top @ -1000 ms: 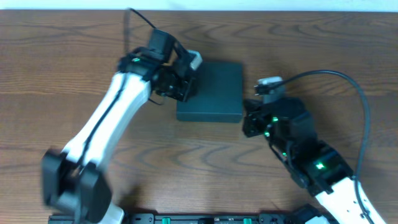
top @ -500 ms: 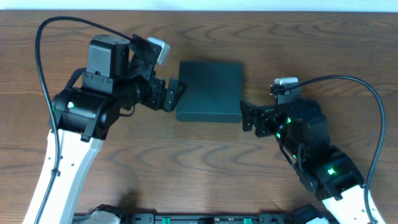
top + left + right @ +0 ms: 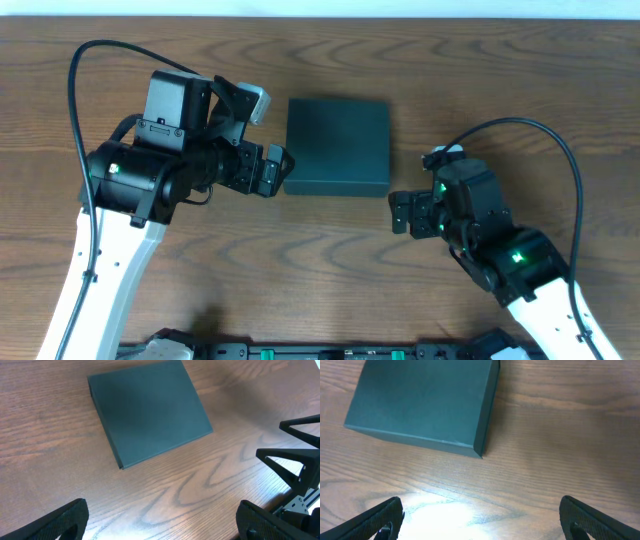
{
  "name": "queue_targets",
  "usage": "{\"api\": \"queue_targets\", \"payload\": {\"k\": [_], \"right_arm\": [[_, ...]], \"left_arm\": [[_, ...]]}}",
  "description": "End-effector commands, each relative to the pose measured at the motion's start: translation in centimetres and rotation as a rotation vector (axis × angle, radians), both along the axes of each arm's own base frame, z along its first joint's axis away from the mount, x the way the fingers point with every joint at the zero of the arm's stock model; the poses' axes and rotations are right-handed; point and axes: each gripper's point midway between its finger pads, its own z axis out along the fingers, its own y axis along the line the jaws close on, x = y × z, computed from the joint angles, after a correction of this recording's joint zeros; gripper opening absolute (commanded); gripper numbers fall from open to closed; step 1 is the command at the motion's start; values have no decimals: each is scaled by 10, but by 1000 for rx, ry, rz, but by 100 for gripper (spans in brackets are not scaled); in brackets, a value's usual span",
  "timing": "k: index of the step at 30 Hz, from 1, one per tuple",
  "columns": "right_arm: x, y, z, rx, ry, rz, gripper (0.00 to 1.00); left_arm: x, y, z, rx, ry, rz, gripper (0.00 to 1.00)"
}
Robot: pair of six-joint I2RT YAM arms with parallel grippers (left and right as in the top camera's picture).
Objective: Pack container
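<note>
Container: your dark teal-green, matte, rigid square box point(image 3: 337, 145) lies flat on the brown wood-grain table point(image 3: 520, 70), upper centre of the overhead frame, with its lid down.
Writing: the top face and the side walls you can see show one plain matte colour.
Left gripper point(image 3: 272, 167): its black fingers stand wide apart and hold nothing. It sits just left of the box's lower left corner. From above you cannot tell whether a fingertip touches the wall. The left wrist view shows bare wood between fingertips and box.
Right gripper point(image 3: 402, 212): its jaws are spread wide and empty. It sits below and right of the box's lower right corner, with a strip of wood between.
Edges: from above, the box's sides run nearly square to the frame. In the right wrist view its near corner points toward lower centre.
Open room: you have bare wood at upper right, far left, and lower centre between the arms.
Cables: a black cable point(image 3: 75, 90) arcs over the left arm, another point(image 3: 560, 150) over the right.
</note>
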Motion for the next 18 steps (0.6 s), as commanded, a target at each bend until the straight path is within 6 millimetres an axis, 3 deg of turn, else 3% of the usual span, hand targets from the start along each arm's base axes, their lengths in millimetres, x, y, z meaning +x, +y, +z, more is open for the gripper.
{"api": "queue_targets", "payload": {"k": [1,9,12,15,18], "right_arm": [[1,-2,-1,-8,4,-6,99],[1,-2,-1,-8,3,-6,99],[1,-2,-1,-8,3,-6,99],[1,-2,-1,-8,3,-6,99],[1,-2,-1,-8,3,-6,99]], "left_arm": [[0,2,1,3,2,12,95],[0,2,1,3,2,12,95],[-10,5,4,5,8,12,95],[-27,10,18,-4,-25,12,95],[-37,30,38,61,-152,51,95]]}}
